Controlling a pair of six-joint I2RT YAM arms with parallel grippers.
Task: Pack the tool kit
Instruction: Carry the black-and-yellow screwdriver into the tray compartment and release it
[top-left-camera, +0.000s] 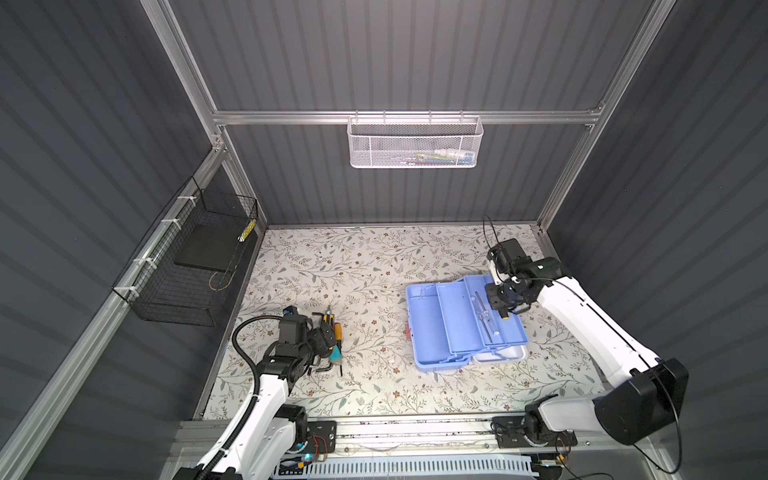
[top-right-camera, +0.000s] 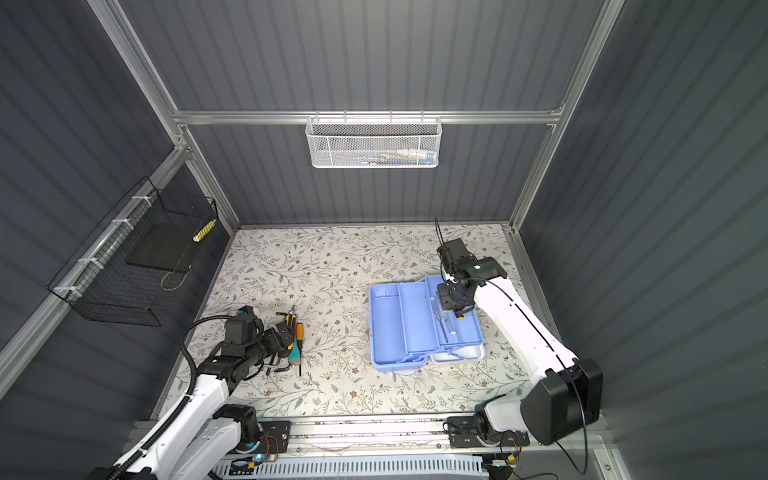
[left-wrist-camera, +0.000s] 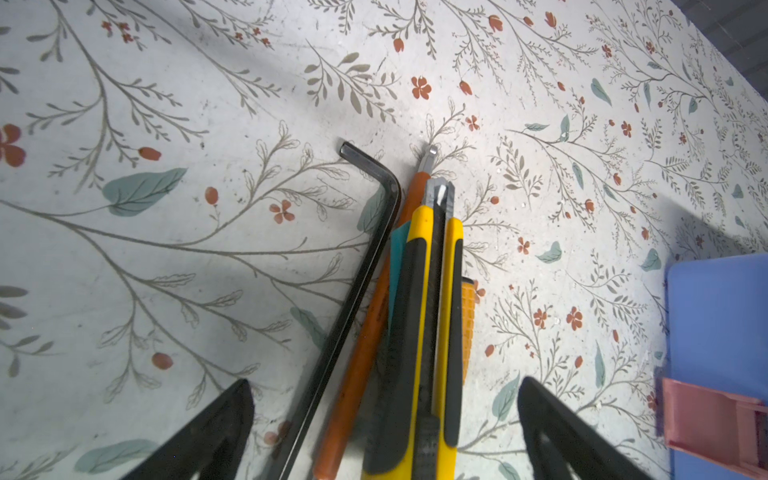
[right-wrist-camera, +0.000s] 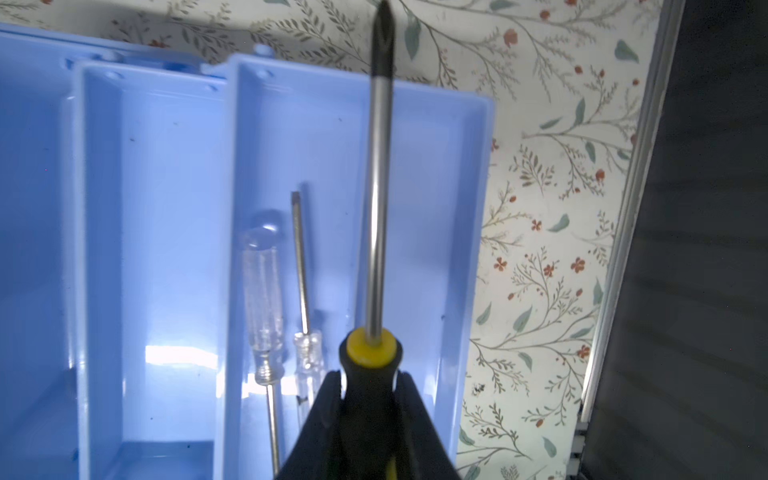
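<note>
Grey ribbed walls (top-left-camera: 374, 62) in an aluminium frame closed in a counter (top-left-camera: 353, 270) covered with a pale print of leaves and small red flowers.

On the right side, the right hand (right-wrist-camera: 368, 384) was clenched on the black grip of a black-and-yellow screwdriver (right-wrist-camera: 376, 208). Its bare steel shaft hung over the outermost blue tray (right-wrist-camera: 415, 145) of the tool kit (top-left-camera: 428, 328), and its dark tip reached past that tray's end wall. In the tray below it, two clear-handled screwdrivers (right-wrist-camera: 262, 291) lay side by side, pointing opposite ways. The kit's stepped trays were fanned open. A strip of white lid (top-left-camera: 503, 355) showed at the near right corner, and a pink part (left-wrist-camera: 706, 419) stuck out on the side facing the other arm.

On the left side, well apart from the kit, the left hand (left-wrist-camera: 384, 384) was spread wide and held nothing, one black finger (left-wrist-camera: 216, 432) to either side of a loose pile. In that pile a yellow-and-black utility knife (left-wrist-camera: 419, 311) lay on top. An orange-handled tool (left-wrist-camera: 361, 353) lay beside it, with a bent dark hex key (left-wrist-camera: 353, 291) at the outer edge. Whether the fingers touched the counter I could not tell.

Farther out, a black wire basket (top-left-camera: 187, 266) hung on the left wall. A white mesh basket (top-left-camera: 415, 143) hung on the back rail, its contents too small to make out.
</note>
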